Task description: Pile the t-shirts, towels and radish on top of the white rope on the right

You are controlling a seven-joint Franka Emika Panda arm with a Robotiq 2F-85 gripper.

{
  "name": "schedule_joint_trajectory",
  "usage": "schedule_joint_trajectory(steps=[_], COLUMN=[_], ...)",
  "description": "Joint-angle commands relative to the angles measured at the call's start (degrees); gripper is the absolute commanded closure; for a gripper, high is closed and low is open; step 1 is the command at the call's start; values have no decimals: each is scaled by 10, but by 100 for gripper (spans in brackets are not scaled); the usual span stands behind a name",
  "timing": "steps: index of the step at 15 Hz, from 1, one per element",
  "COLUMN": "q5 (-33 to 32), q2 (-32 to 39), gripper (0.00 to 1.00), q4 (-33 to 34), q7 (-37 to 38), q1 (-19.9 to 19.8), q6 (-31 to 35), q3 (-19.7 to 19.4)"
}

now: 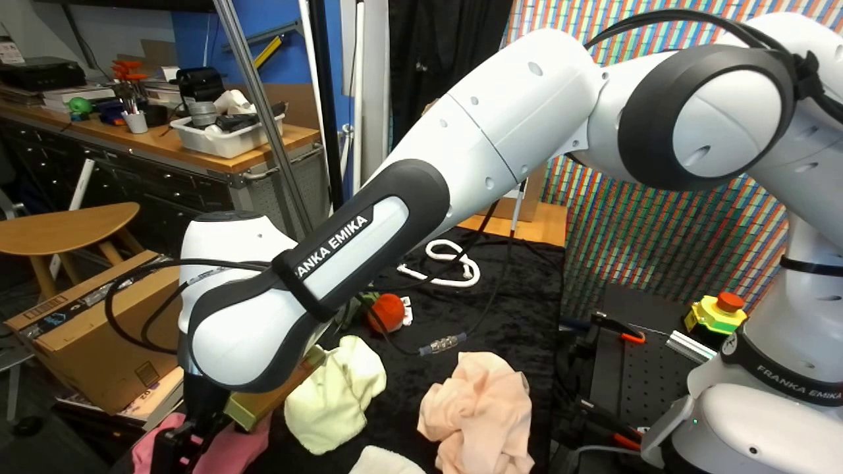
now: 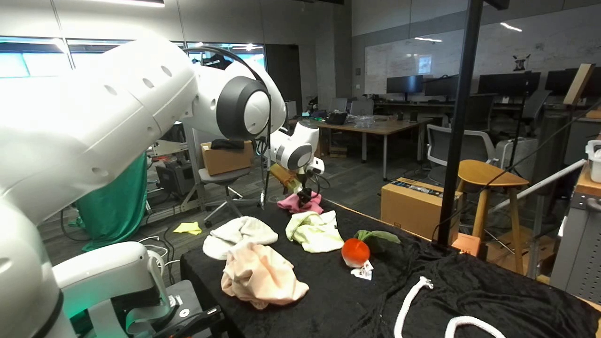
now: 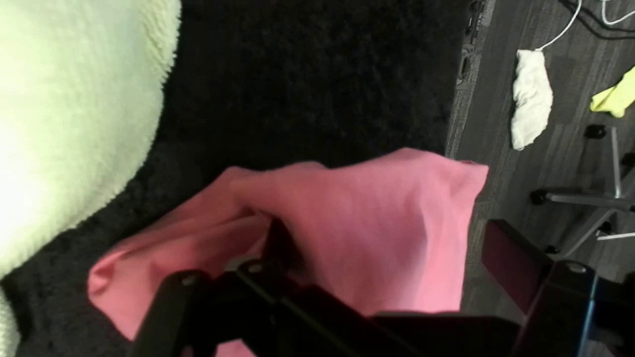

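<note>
On the far part of the black-covered table (image 2: 328,300), found pink cloth (image 3: 367,213) crumpled under the gripper (image 3: 389,245). Saw gripper unclenched, with jaws standing wide apart in the wrist view; could not tell about contact with the fabric. Noted one cloth corner reaching across the table edge there. Just beside, noted pale green towel (image 2: 313,232). Next along, located red radish (image 2: 355,253) with green leaves (image 2: 381,235) and a white tag (image 2: 364,271); past that, white rope (image 1: 454,283) in loose loops, well apart from the gripper. In the way on the line from pink cloth to rope, marked first the towel, then the radish.

Nearer the robot base (image 1: 757,421), recorded peach cloth (image 2: 263,277), bunched high and just beside a white cloth (image 2: 230,237), partly hiding the latter in an exterior view. Noted cable connector (image 1: 442,344) across the table surface between radish and peach cloth in an exterior view; could not tell whether lying or hanging. Saw robot arm (image 1: 487,131) blocking sight of part of the table in an exterior view.

At the outer table edge, noted black post (image 2: 462,117), with cardboard box (image 2: 413,211) and wooden stool (image 2: 488,174) beyond. On the floor (image 3: 491,114), saw yellow cloth (image 2: 188,228), white bundle (image 3: 532,99) and chair legs (image 3: 578,199). By the robot base, noted yellow stop box (image 1: 714,319) with red button (image 1: 730,302).
</note>
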Motion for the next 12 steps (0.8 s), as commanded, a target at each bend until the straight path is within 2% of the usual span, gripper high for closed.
schedule_joint_trajectory(steps=[1, 4, 9, 10, 12], q5=[25, 30, 23, 20, 12], q2=[15, 15, -1, -11, -34], gripper=[26, 51, 88, 94, 99], q4=[30, 30, 8, -4, -28], q7=[-21, -28, -43, -47, -54], q1=[-12, -19, -36, -37, -38], q6=[-7, -15, -34, -34, -29], q3=[18, 20, 24, 23, 19])
